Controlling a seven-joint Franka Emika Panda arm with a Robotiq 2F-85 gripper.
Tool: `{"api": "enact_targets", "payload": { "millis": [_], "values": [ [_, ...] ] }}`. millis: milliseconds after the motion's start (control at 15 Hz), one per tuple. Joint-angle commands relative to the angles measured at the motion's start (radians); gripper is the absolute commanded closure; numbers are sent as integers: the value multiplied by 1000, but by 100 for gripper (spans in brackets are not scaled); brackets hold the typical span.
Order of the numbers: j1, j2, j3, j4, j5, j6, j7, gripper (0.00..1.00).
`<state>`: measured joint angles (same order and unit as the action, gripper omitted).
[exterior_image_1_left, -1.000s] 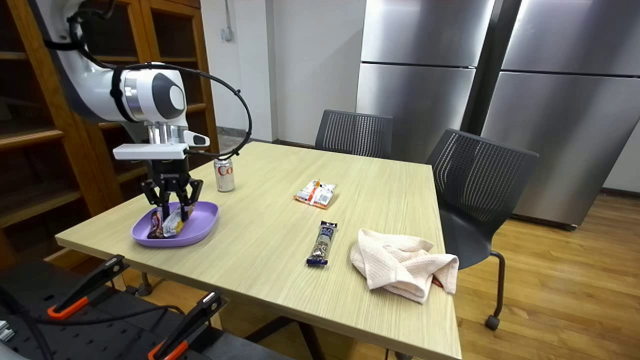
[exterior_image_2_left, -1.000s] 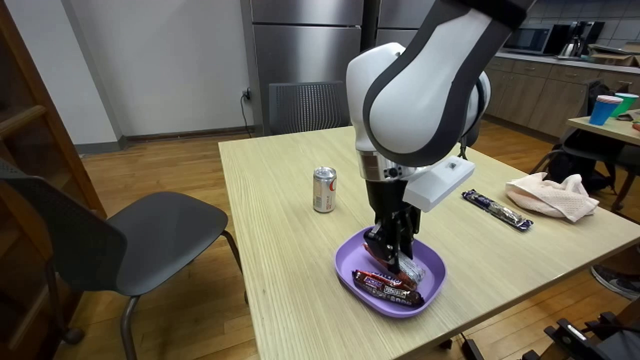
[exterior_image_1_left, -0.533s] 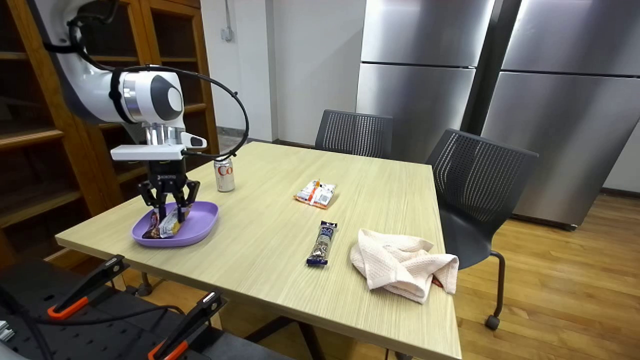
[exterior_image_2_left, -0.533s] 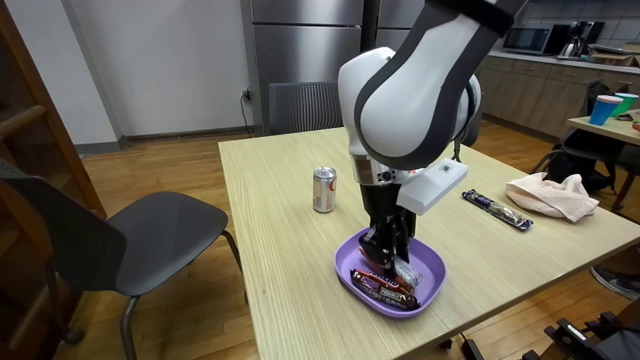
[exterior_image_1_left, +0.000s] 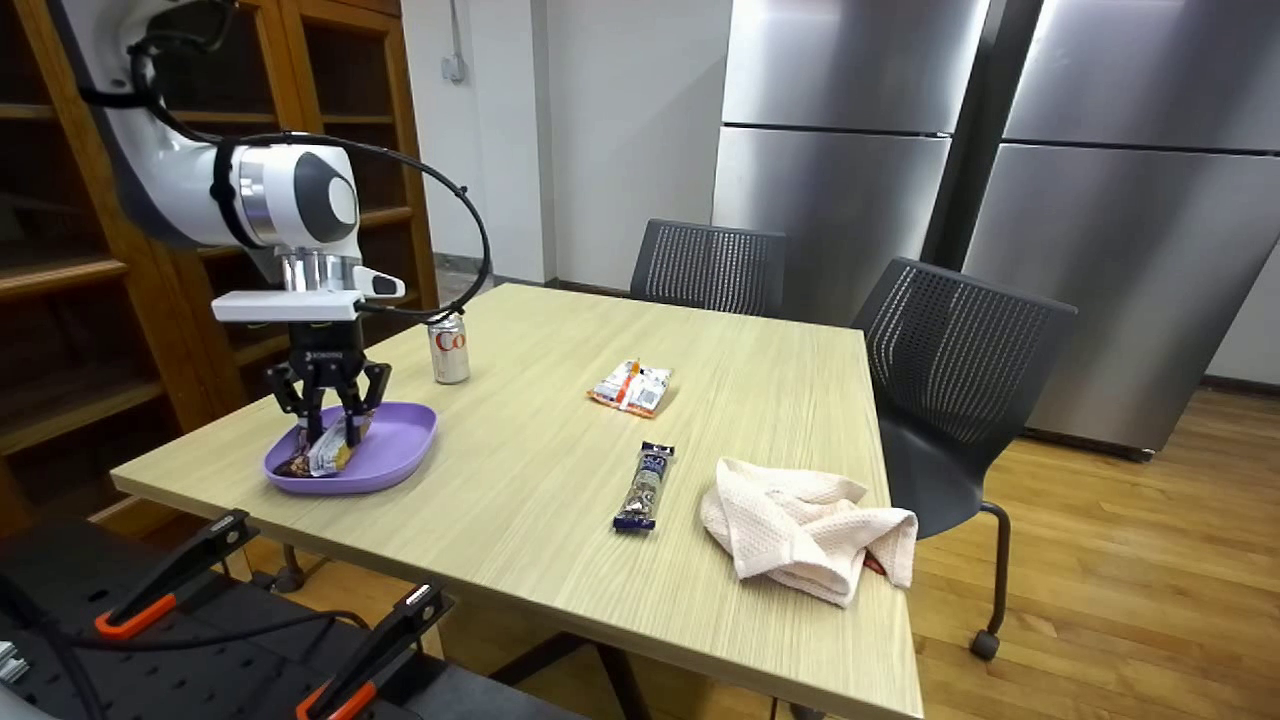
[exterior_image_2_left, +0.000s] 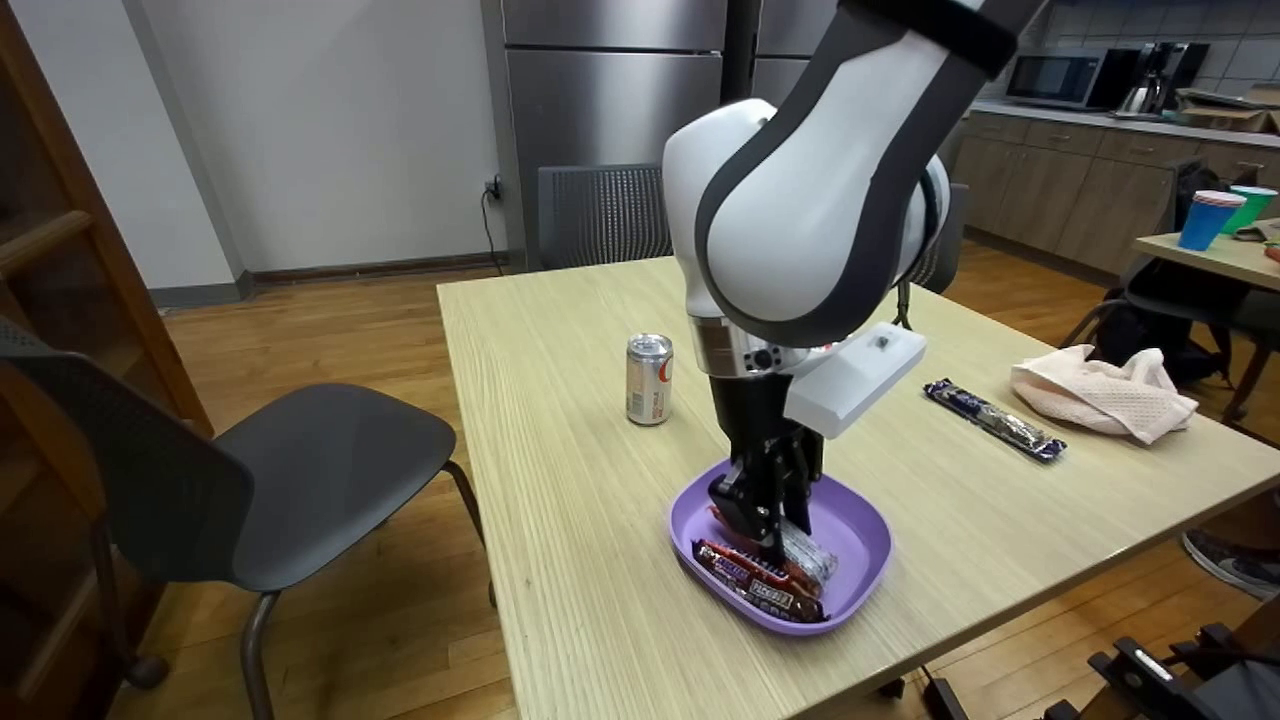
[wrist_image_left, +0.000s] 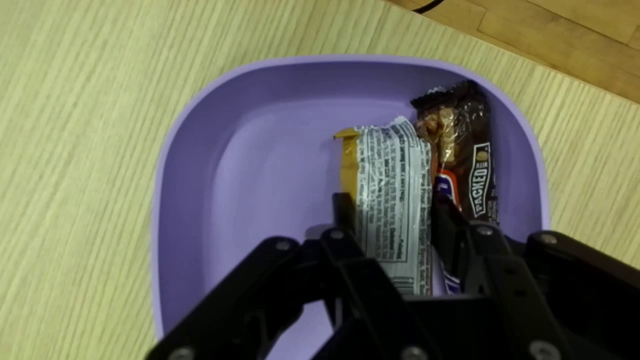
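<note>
Light is glaring off a steel refrigerator (exterior_image_1_left: 830, 200); the wrist view's gripper (wrist_image_left: 392, 210) is looking dark, perhaps blurred.

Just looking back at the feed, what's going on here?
The end effector is closed on a white-and-yellow bar inside the purple tray. A dark brown bar lies right beside it. Elsewhere on the table are a drink can, an orange-and-white packet, a blue-ended bar and a pale cloth.

Brown wrapper (wrist_image_left: 462, 150) beside gripper (wrist_image_left: 391, 215) is showing "PACKED"; pale wrapper (wrist_image_left: 392, 195) between its fingers (wrist_image_left: 343, 212) is carrying fine print, mostly unreadable. Can (exterior_image_1_left: 449, 352) standing apart from gripper is showing "Co". Gripper housing (exterior_image_1_left: 325, 348) is bearing "ROBOTIQ".
</note>
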<state>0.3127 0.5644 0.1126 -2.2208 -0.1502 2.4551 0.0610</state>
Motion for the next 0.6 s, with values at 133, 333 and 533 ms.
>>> {"api": "enact_targets", "payload": {
  "millis": [133,333,533],
  "values": [
    [4,15,13,31,-4,-43,18,83],
    [2,10,11,28,-4,-39,20,31],
    [1,3,8,25,-5,-36,21,11]
  ]
}}
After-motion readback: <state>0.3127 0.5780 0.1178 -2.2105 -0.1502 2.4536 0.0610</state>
